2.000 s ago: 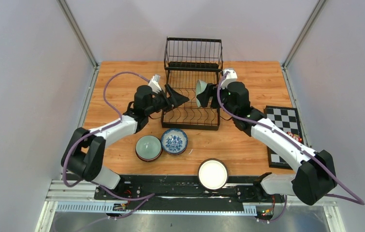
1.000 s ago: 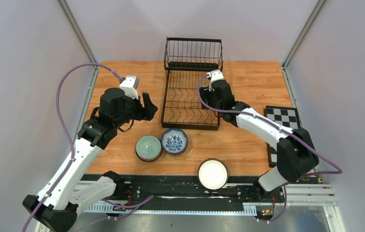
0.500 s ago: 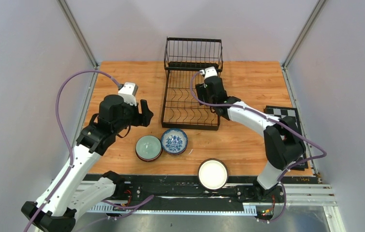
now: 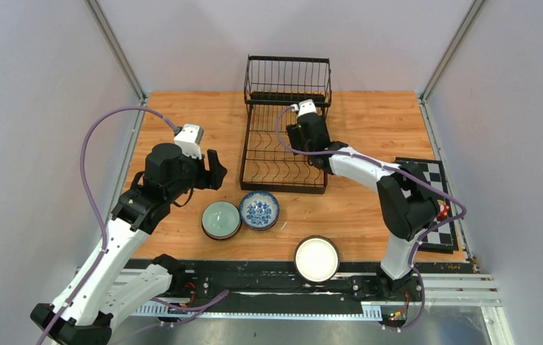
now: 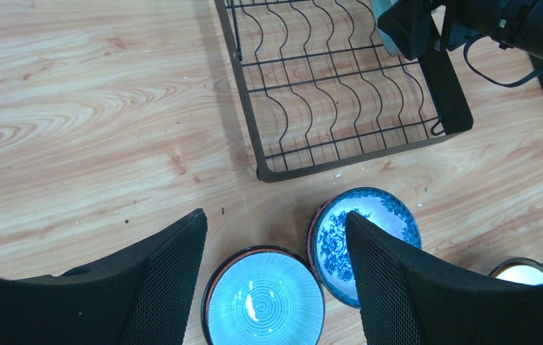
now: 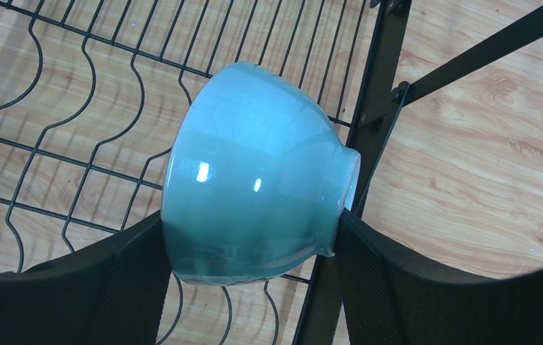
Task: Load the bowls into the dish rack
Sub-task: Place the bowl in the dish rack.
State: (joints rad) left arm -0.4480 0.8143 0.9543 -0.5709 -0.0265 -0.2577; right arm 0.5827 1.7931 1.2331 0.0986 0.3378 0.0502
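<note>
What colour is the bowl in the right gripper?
The bowl is pale blue-green; best in the right wrist view.

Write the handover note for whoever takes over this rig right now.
Left gripper: open, empty, hanging above two of the bowls on the table.
Right gripper: shut on a pale green bowl, tipped on its side over the right edge of the dish rack base tier. Whether it touches the wires is unclear.
On the table: second green bowl, blue-and-white bowl beside it, white bowl at the near edge.
Done: no bowl seated in the rack yet.
Left: seat the held bowl, then load the other three.
</note>
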